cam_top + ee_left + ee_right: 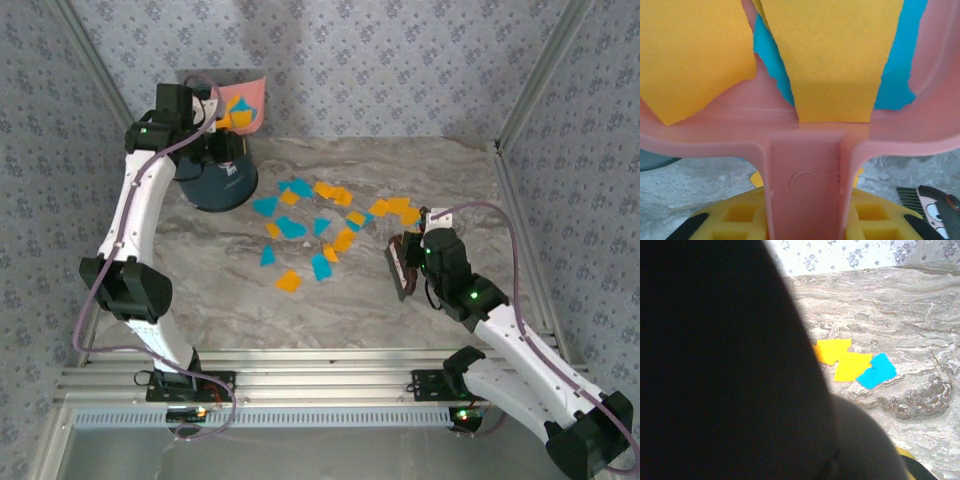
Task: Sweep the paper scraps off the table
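One dustpan point(805, 170) gripped by left end effector point(807, 222); one brush point(402, 270), right end effector point(416, 250).

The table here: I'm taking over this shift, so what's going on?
A sweeping job, partway through. The left gripper is shut on the handle of the pink dustpan, held up near the dark bin at the back, with a few orange and teal pieces in it. The right gripper holds a brush at the right edge of the pile. Most paper scraps lie scattered in the middle of the table, not yet swept.
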